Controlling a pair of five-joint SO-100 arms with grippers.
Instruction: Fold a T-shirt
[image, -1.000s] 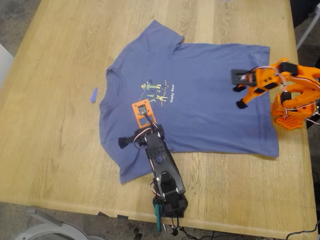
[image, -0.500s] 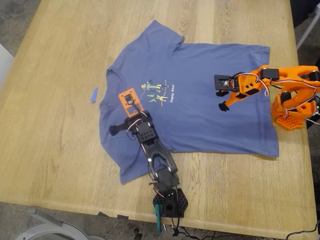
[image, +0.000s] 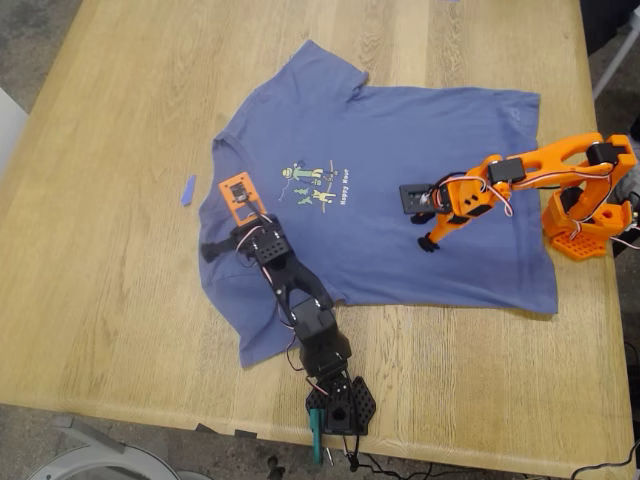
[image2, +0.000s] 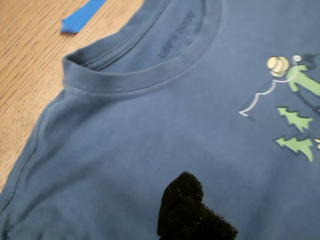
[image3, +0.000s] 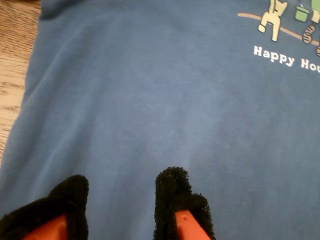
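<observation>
My first tool (image: 222, 221) hovered above the T-shirt (image: 400, 160) near its collar (image2: 145, 75), jaws spread and empty. My second tool (image: 423, 218) hung over the shirt's midsection, also parted, holding nothing. The T-shirt lay flat, unfolded on the worktop (image: 100, 300), a blue scrap (image: 187, 190) beside the collar.

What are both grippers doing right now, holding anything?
My first gripper: open above the T-shirt near the collar, holding nothing.
My second gripper: open over the shirt's lower body, holding nothing.
</observation>
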